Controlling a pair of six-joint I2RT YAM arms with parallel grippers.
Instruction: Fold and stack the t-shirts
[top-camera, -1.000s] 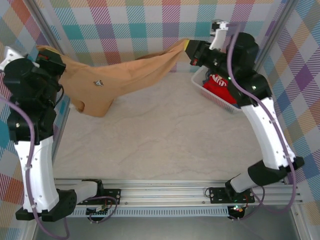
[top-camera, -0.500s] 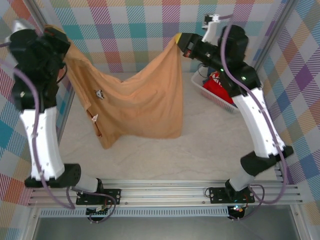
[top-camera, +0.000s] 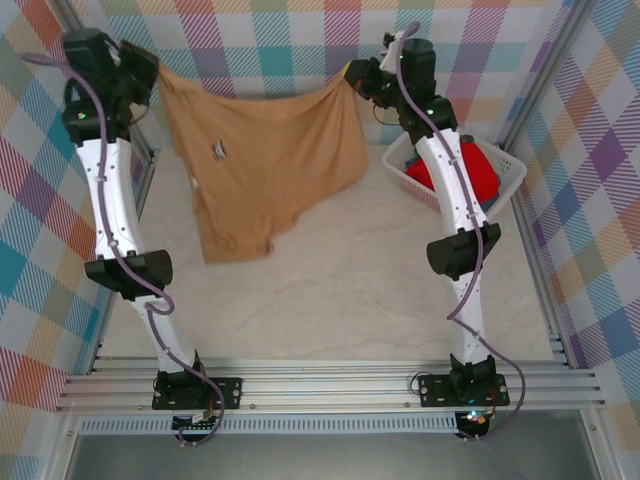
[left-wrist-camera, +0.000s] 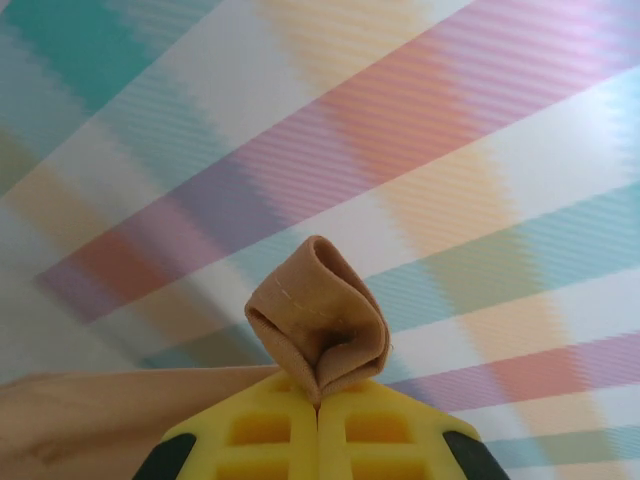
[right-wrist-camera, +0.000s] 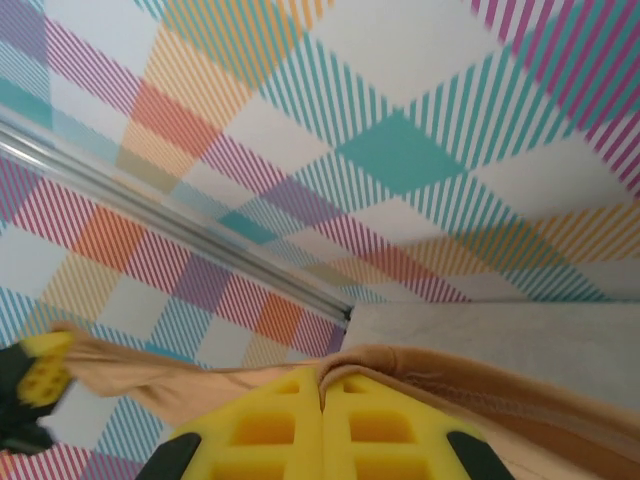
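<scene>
spread t-shirt (top-camera: 265, 160) between left hand (top-camera: 155, 73) and right hand (top-camera: 350, 82), rear | basket (top-camera: 514, 172) right of it | second t-shirt (top-camera: 484, 176) in basket

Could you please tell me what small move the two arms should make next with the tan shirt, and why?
Probably lower both hands together, drawing them toward the near edge, so the tan shirt lays out flat. The left hand and right hand are each shut on an upper corner of it, and it hangs spread between them, its lower end apparently resting on the table.

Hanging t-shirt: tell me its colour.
Tan orange-brown t-shirt, plainest in the top external view.
</scene>
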